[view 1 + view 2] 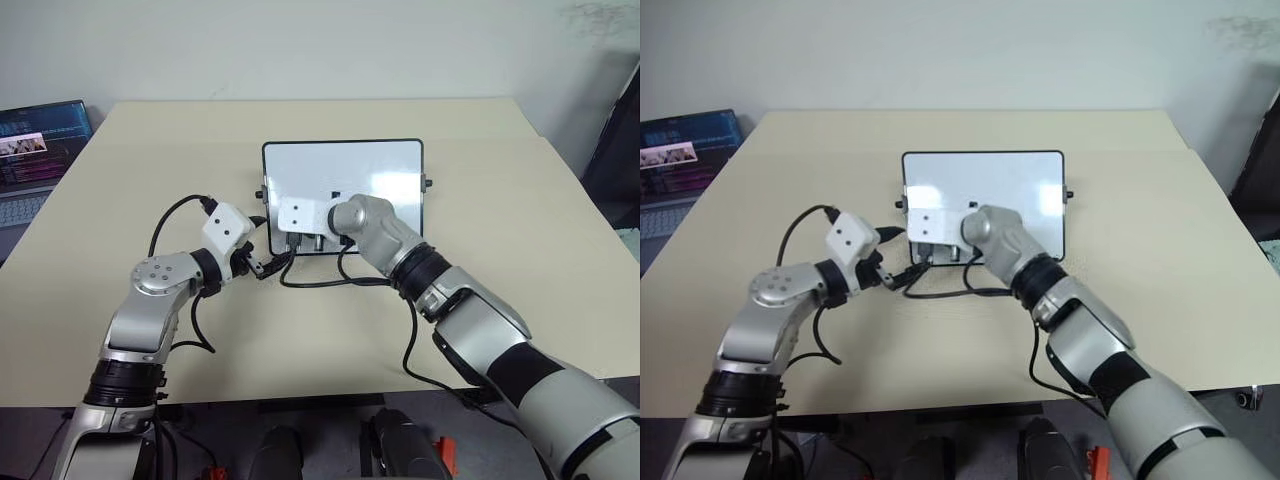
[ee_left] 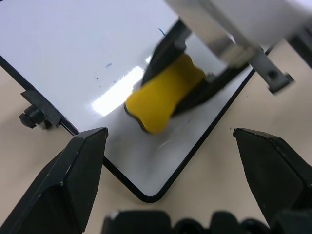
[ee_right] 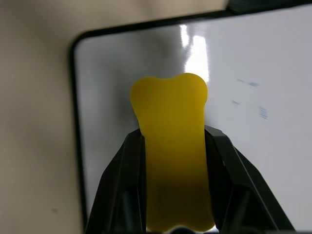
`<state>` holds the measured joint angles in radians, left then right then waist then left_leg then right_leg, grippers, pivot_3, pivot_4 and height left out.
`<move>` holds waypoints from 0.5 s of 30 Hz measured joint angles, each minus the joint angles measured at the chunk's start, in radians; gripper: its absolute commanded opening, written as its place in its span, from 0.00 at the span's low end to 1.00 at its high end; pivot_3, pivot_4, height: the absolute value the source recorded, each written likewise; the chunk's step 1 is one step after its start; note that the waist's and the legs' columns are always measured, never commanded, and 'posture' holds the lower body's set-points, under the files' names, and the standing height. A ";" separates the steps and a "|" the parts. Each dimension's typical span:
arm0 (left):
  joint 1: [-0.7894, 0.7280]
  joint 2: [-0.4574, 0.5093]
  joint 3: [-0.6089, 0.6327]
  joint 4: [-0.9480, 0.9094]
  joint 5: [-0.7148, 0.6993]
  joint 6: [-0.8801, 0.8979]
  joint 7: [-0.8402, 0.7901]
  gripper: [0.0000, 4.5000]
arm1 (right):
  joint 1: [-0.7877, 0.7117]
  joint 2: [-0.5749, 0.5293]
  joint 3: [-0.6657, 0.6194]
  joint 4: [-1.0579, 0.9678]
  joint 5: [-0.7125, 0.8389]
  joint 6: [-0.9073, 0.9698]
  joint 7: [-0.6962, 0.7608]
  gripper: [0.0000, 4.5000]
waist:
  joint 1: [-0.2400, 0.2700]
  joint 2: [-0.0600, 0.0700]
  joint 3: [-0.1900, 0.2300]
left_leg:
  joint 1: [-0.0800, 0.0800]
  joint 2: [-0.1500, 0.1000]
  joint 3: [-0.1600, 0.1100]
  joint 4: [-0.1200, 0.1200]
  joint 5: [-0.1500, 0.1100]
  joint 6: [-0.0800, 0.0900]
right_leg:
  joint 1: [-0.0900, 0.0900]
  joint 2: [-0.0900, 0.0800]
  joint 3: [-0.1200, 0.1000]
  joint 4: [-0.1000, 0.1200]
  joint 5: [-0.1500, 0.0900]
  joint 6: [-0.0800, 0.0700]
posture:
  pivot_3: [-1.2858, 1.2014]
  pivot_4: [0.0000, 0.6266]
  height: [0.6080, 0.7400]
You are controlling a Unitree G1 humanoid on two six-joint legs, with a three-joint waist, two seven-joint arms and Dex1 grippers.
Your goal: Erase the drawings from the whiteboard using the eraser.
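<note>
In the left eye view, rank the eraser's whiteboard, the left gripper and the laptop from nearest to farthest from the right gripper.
1. The whiteboard, directly under the right gripper.
2. The left gripper, just off the board's near left corner.
3. The laptop, beyond the table's far left edge.

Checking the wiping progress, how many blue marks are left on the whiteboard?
4 faint smudges at least, seen from the right wrist: on the whiteboard, three specks and a streaky patch, beside the eraser. The arm may hide more.
</note>
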<state>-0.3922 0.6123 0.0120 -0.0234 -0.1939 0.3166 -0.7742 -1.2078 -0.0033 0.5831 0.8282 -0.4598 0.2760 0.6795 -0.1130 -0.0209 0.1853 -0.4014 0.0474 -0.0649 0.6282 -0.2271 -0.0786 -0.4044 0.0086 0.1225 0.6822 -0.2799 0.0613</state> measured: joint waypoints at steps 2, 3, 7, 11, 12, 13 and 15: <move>0.000 0.000 0.000 0.000 0.000 0.000 0.000 1.00 | 0.000 0.002 -0.001 0.000 0.000 0.007 -0.003 0.27 | 0.000 0.000 0.000 | 0.000 0.000 0.000 0.000 0.000 0.000 | 0.000 0.000 0.000 0.000 0.000 0.000 | 0.52 0.24 1.00; 0.000 0.000 0.000 0.000 0.000 0.000 0.000 1.00 | 0.000 0.002 -0.002 0.002 0.000 0.007 -0.006 0.27 | 0.000 0.000 0.000 | 0.000 0.000 0.000 0.000 0.000 0.000 | 0.000 0.000 0.000 0.000 0.000 0.000 | 0.52 0.24 1.00; 0.000 0.000 -0.001 0.000 0.000 0.000 0.001 1.00 | -0.048 0.012 -0.048 0.073 0.012 0.003 -0.106 0.27 | 0.001 0.000 0.000 | 0.000 0.000 0.000 0.001 0.000 0.000 | 0.000 0.000 0.000 0.000 0.000 0.000 | 0.52 0.24 1.00; 0.000 0.000 -0.001 0.000 0.000 0.000 0.001 1.00 | -0.119 -0.002 -0.111 0.155 0.016 -0.011 -0.217 0.27 | 0.005 0.000 0.000 | 0.000 0.000 0.000 0.000 0.000 0.000 | 0.000 0.000 0.000 0.000 0.000 0.000 | 0.52 0.24 1.00; 0.000 0.000 -0.002 0.000 0.000 0.000 0.001 1.00 | -0.127 -0.002 -0.119 0.167 0.016 -0.017 -0.233 0.27 | 0.005 0.000 0.000 | 0.000 0.000 0.000 0.000 0.000 0.000 | 0.000 0.000 0.000 -0.001 0.000 0.000 | 0.52 0.24 1.00; 0.000 0.000 -0.002 0.000 0.000 0.000 0.001 1.00 | -0.136 -0.002 -0.130 0.183 0.017 -0.025 -0.250 0.27 | 0.005 0.000 0.000 | 0.000 0.000 0.000 0.000 0.000 0.000 | 0.000 0.000 0.000 0.000 0.000 0.000 | 0.52 0.24 1.00; 0.000 0.000 -0.002 0.000 0.000 0.000 0.000 1.00 | -0.150 -0.004 -0.138 0.202 0.017 -0.030 -0.270 0.27 | 0.005 0.000 0.000 | 0.000 0.000 0.000 0.000 0.000 0.000 | 0.000 0.000 0.000 -0.001 0.000 0.000 | 0.52 0.24 1.00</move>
<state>-0.3918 0.6124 0.0100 -0.0232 -0.1940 0.3166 -0.7739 -1.3577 -0.0073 0.4451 1.0306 -0.4425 0.2459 0.4099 -0.1077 -0.0209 0.1853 -0.4016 0.0473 -0.0650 0.6278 -0.2270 -0.0787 -0.4044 0.0086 0.1225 0.6816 -0.2799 0.0612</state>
